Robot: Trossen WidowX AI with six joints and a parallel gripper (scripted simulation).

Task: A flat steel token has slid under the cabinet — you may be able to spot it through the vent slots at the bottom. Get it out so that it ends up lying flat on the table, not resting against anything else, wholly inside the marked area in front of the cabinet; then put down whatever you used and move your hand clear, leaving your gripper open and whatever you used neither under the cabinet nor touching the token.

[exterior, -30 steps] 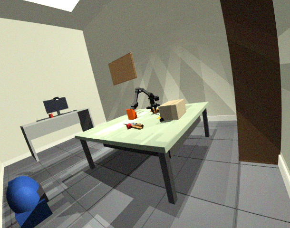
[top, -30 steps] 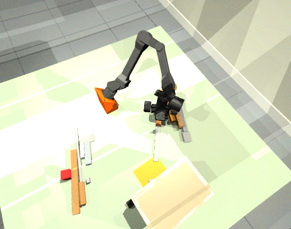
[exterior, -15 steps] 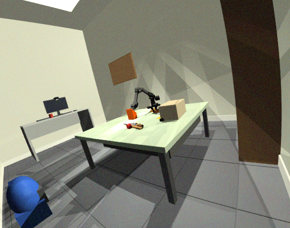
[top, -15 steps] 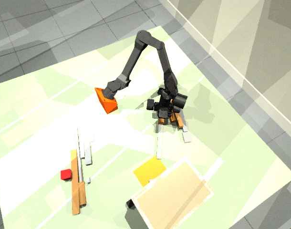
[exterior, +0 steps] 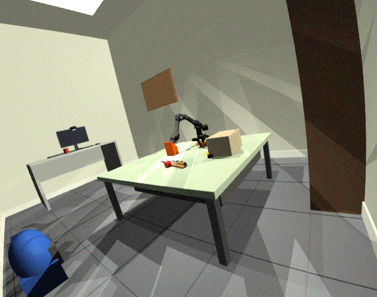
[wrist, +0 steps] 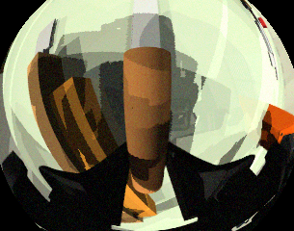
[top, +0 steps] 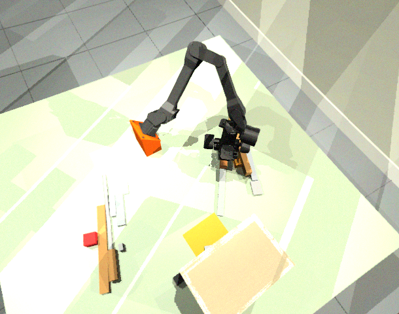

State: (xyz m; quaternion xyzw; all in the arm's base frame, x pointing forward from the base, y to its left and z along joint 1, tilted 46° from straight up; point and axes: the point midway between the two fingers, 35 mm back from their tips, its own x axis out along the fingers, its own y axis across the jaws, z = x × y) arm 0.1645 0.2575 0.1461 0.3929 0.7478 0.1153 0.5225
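My gripper (top: 225, 156) (exterior: 200, 139) (wrist: 146, 145) is shut on the brown wooden handle (top: 223, 164) (wrist: 147, 96) of a long tool. The tool's pale shaft (top: 221, 197) runs along the table toward the yellow marked area (top: 204, 233). The beige cabinet (top: 238, 267) (exterior: 224, 142) stands right behind that area. The steel token's edge shows at the cabinet's front edge, on the yellow area. A second tool with a wooden handle (top: 245, 163) (wrist: 76, 115) and a grey head (top: 256, 188) lies just beside my gripper.
The arm's orange base (top: 147, 137) (exterior: 170, 148) (wrist: 278, 125) stands at the back. At the left lie a long wooden stick (top: 103, 243), white strips (top: 116, 204), a red cube (top: 90, 239) and a small grey block (top: 121, 246). A dark block (top: 176, 279) sits at the cabinet's front corner.
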